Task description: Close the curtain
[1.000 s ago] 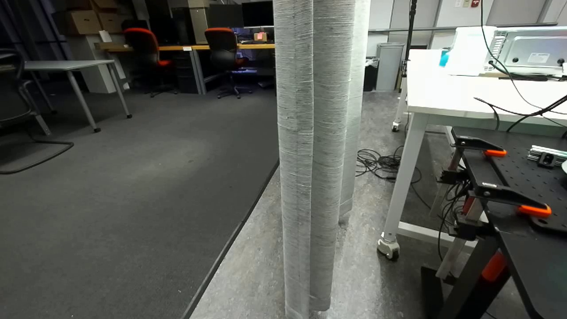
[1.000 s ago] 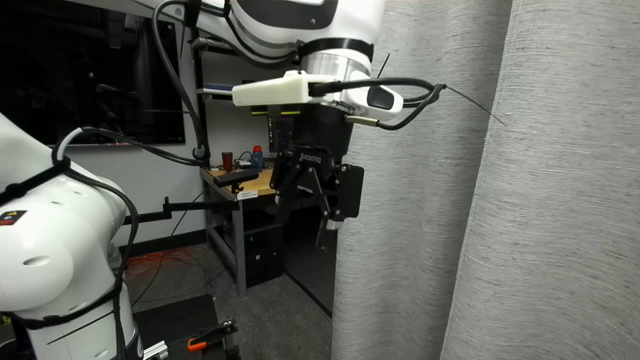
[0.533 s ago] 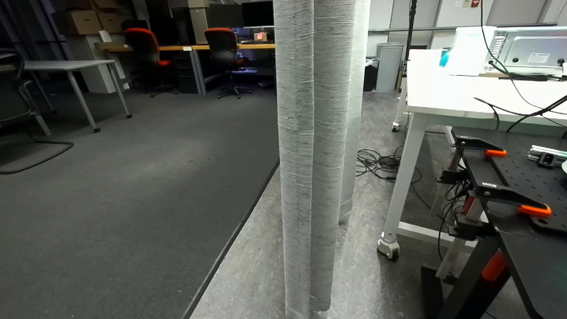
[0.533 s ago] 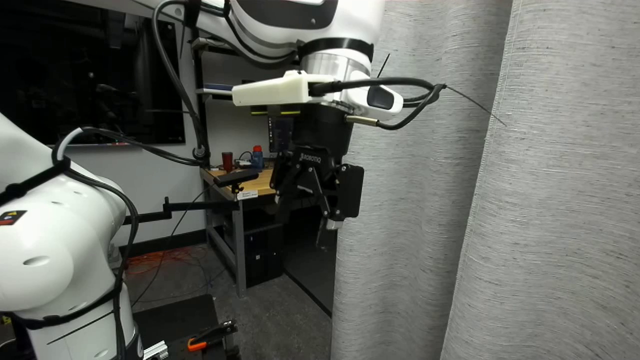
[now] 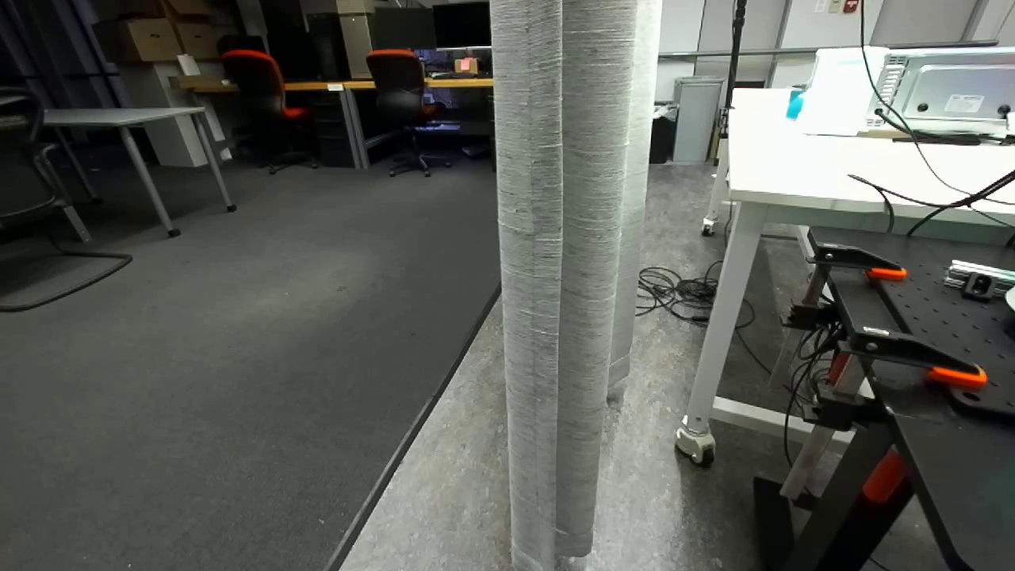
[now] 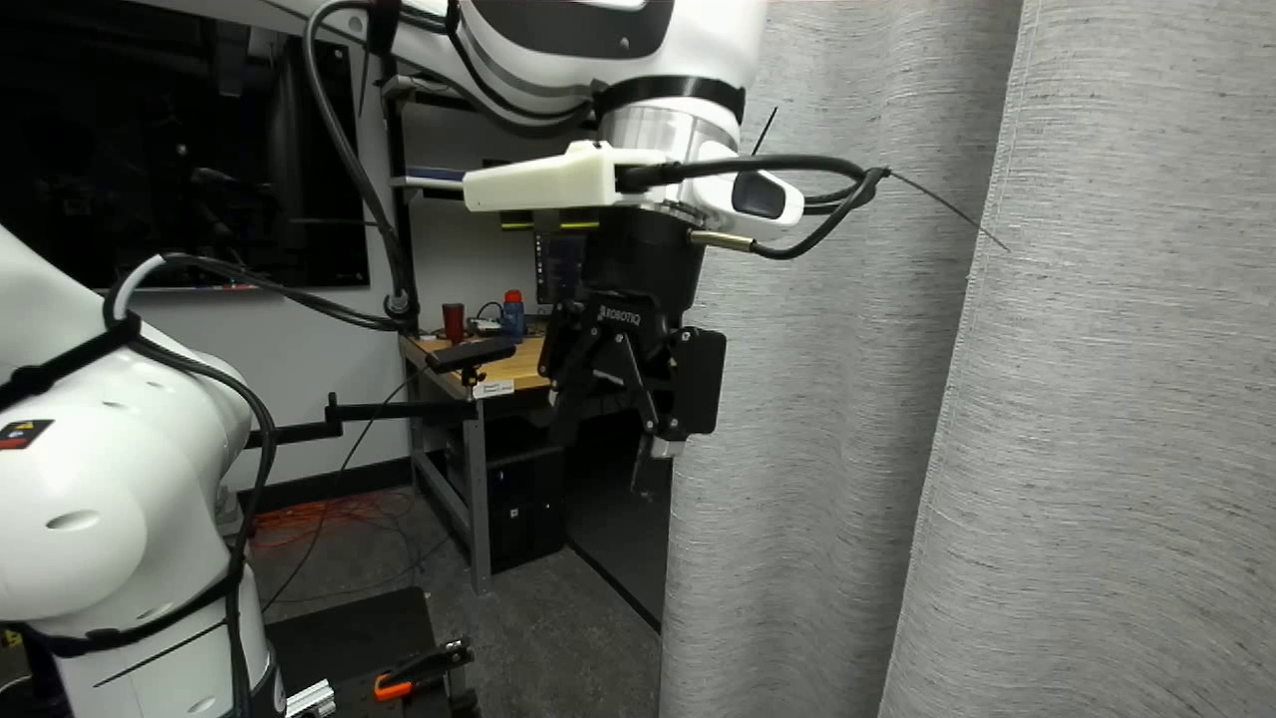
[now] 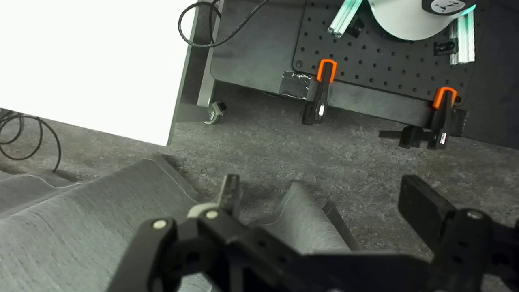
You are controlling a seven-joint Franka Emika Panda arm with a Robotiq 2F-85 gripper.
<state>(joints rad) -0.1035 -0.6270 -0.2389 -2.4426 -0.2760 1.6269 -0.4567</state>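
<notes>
The gripper (image 7: pixel 320 190) points downward, its two fingers (image 7: pixel 423 209) spread well apart in the wrist view. There the grey curtain (image 7: pixel 93 219) lies mostly to the left, partly hidden behind the left finger, and a narrower fold of it shows through the gap between the two; whether either finger touches the cloth cannot be told. In an exterior view the white arm (image 6: pixel 718 50) comes across from the left, and the gripper hangs in front of the curtain's left edge, with the cloth filling the right side in tall upright folds. Farther back, a wooden-topped bench (image 6: pixel 518 365) carries a red cup (image 6: pixel 454 321) and a blue bottle (image 6: pixel 512 317) with a red cap. In an exterior view the curtain makes a narrow bundle above a pale strip of floor (image 5: pixel 444 476), its hem close to the ground, with dark carpet (image 5: pixel 238 357) to its left and a white bench (image 5: pixel 793 170) to its right. A tangle of black cable (image 5: pixel 694 295) lies on the floor beyond. Near right, two clamps (image 5: pixel 912 349) with orange parts sit on the edge of a black bench (image 5: pixel 944 452).
</notes>
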